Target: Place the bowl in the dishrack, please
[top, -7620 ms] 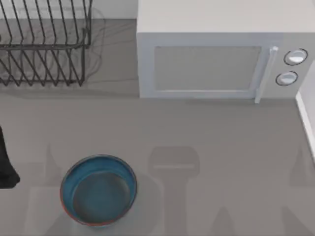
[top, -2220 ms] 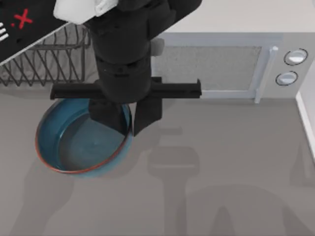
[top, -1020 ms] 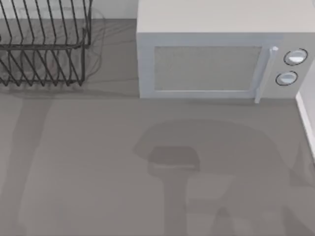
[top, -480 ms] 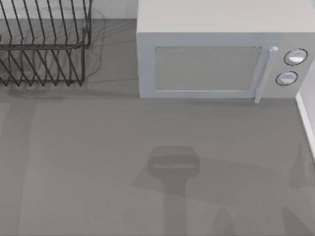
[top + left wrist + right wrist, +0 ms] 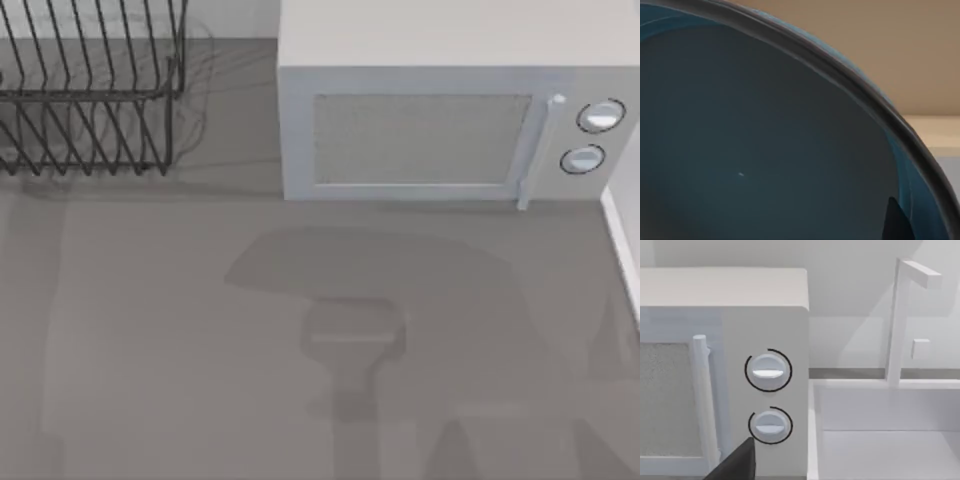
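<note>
**Step in hand: carrying the bowl to the dishrack**

The bowl (image 5: 765, 150) sits close against the left wrist camera, evidently carried above the worktop (image 5: 200, 330); the left pincer is evidently closed on it. The dishrack (image 5: 90, 110) stands far left, beside the microwave (image 5: 430, 120). Next: lower the bowl between the tines.

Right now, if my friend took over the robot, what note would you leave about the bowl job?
Left end effector: shut on the bowl, one finger inside its wall, off the table.
Right end effector: parked facing the microwave knobs.
Dishrack: top view's far left corner, bowl not yet in it.
Done: bowl picked up.
Left: carry it to the dishrack and set it in.
</note>
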Controlling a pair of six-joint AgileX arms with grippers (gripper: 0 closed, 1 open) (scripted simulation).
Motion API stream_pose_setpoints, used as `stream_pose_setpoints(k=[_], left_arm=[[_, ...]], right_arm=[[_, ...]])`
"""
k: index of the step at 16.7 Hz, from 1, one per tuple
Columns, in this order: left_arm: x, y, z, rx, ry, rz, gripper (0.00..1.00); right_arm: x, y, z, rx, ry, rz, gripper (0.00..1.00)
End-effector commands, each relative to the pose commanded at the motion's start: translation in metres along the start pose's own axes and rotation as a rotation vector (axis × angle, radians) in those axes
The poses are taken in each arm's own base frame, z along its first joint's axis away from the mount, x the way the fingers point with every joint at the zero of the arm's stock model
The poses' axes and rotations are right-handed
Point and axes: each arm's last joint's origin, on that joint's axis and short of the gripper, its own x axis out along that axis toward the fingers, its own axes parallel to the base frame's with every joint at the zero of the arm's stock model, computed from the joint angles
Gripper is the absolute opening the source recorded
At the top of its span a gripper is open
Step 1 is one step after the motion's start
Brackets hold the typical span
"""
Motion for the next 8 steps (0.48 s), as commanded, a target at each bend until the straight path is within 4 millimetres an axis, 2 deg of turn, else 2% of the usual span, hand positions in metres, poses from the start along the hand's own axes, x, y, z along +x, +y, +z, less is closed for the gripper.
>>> stream_pose_setpoints(k=[4,6,8], left_arm=[[0.071,0.004,-0.053,0.004,-0.008,0.002,0.00],[0.098,0.002,-0.086,0.008,-0.022,-0.001,0.00],[0.116,-0.001,-0.118,0.009,-0.030,-0.003,0.00]], right_arm=[[0.000,0.000,0.000,0.000,0.000,0.000,1.00],[0.000,0.000,0.000,0.000,0.000,0.000,1.00],[0.000,0.000,0.000,0.000,0.000,0.000,1.00]])
